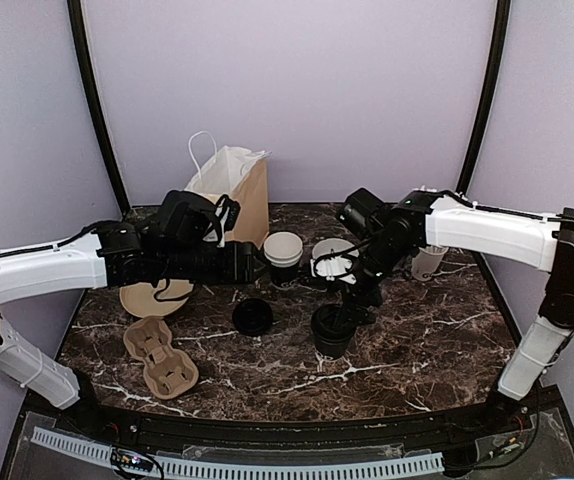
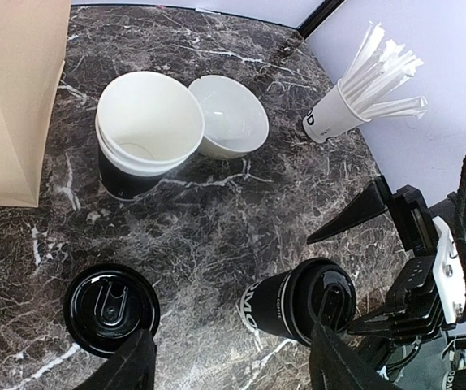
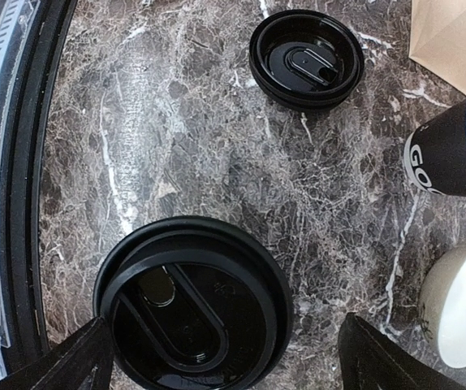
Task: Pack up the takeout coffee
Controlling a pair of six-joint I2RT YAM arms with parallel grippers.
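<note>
Item: takeout coffee, on a dark marbled surface (image 1: pixel 427 350). One lidded coffee cup (image 1: pixel 332 330), black with white lettering on its side and a black dome lid, stands upright right of centre, toward the near edge. The right hand (image 1: pixel 352 300) hangs just above it, fingers spread wide. In the right wrist view the fingers (image 3: pixel 58 366) sit to either side of the lid with nothing pinched. A stack of open coffee cups (image 1: pixel 283 252), white inside, stands farther back near the middle. A white bowl (image 1: pixel 332 258) sits just beside it on the right. One loose lid (image 1: pixel 252 316) lies flat on the surface, left of the lidded cup and apart from it. The left hand (image 1: pixel 252 264) reaches in from the left, just beside the open stack. Its fingers (image 2: pixel 131 366) are spread and hold nothing. Also present: a tan paper bag (image 1: pixel 235 185) with white handles, upright at the back left; a white cup of wrapped straws (image 1: pixel 427 262) at the back right; and a pulp cup carrier (image 1: pixel 162 358) at the near left, lying apart from the cups.
</note>
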